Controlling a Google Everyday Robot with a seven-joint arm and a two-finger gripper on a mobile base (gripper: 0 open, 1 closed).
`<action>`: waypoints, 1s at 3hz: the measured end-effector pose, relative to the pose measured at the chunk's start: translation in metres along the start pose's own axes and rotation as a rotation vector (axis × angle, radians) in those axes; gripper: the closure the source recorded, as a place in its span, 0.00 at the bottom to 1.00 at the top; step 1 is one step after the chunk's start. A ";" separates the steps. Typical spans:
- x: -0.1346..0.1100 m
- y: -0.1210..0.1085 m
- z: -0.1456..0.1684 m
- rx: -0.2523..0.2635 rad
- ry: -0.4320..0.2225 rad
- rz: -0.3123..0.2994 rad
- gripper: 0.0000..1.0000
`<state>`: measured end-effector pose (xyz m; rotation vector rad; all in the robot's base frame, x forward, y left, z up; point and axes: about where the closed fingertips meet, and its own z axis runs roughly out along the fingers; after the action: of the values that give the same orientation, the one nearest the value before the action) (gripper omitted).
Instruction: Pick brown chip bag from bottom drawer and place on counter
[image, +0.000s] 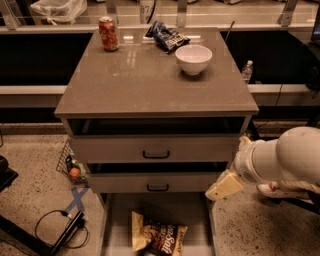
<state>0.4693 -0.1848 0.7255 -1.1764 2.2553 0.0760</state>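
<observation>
The tabletop (145, 80) is far above the bottom drawer (117, 220), so the arm could knock the middle drawer (155, 182) front on the way down or up. The brown chip bag (160, 239) lies crumpled on the drawer floor and may slip from a shallow grasp. The gripper (225, 186) hangs right of the drawers, apart from the bag; it is open.
</observation>
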 end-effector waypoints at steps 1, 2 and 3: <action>-0.001 0.003 0.032 0.004 -0.021 0.019 0.00; 0.017 0.035 0.100 -0.057 -0.056 0.055 0.00; 0.041 0.069 0.178 -0.110 -0.116 0.080 0.00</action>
<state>0.4826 -0.1176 0.5428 -1.1081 2.2191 0.2957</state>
